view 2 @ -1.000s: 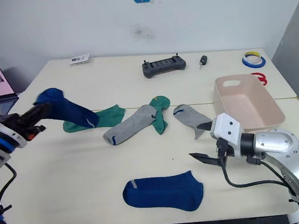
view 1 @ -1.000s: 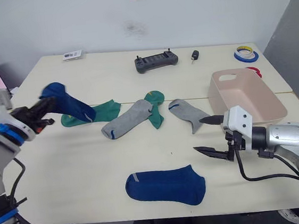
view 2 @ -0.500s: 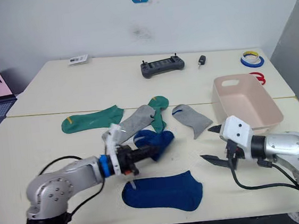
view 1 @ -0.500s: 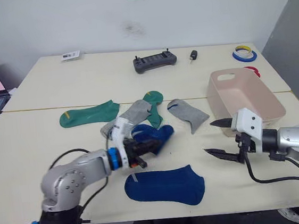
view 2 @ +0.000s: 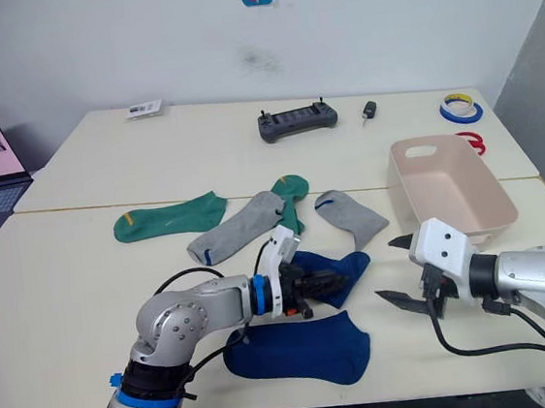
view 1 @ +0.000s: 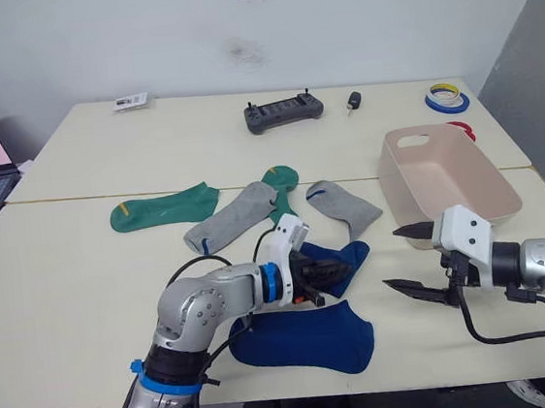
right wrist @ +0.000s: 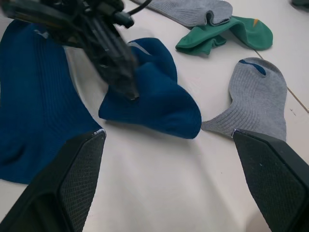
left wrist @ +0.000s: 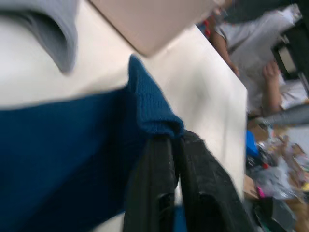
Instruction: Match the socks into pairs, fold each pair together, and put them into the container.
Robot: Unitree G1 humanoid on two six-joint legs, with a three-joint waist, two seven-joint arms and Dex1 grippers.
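Left wrist view: the left gripper (left wrist: 175,145) had its jaws pressed together on the cuff edge of a royal blue sock (left wrist: 72,145), the knit bunched just above the black fingertips (left wrist: 159,150). Head views: this held blue sock (view 1: 342,258) lay mostly on the bench (view 1: 87,292), its far end pointing toward the container, its near end pinched by the left gripper (view 1: 331,274). Second blue sock (view 1: 306,337): flat on the bench near the front edge, just beside and below the held one; whether the two touched could not be told.

Right gripper (view 1: 417,261): hovered over the bench right of the blue socks, jaws spread wide, nothing between them, touching nothing. Right wrist view: both fingers (right wrist: 79,179) stood far apart with bare bench between.

Other stock on the bench:
- grey sock (view 1: 233,218), lying aslant, its toe end overlapping a green sock;
- second grey sock (view 1: 343,208), with a small blue mark at its toe end, just behind the held blue sock;
- green sock (view 1: 163,208), flat, with a yellow stripe, to the left;
- second green sock (view 1: 281,185), folded over, between the two grey ones.

Container (view 1: 490,186): pale pink tub, at the right of the bench, no sock seen inside it.
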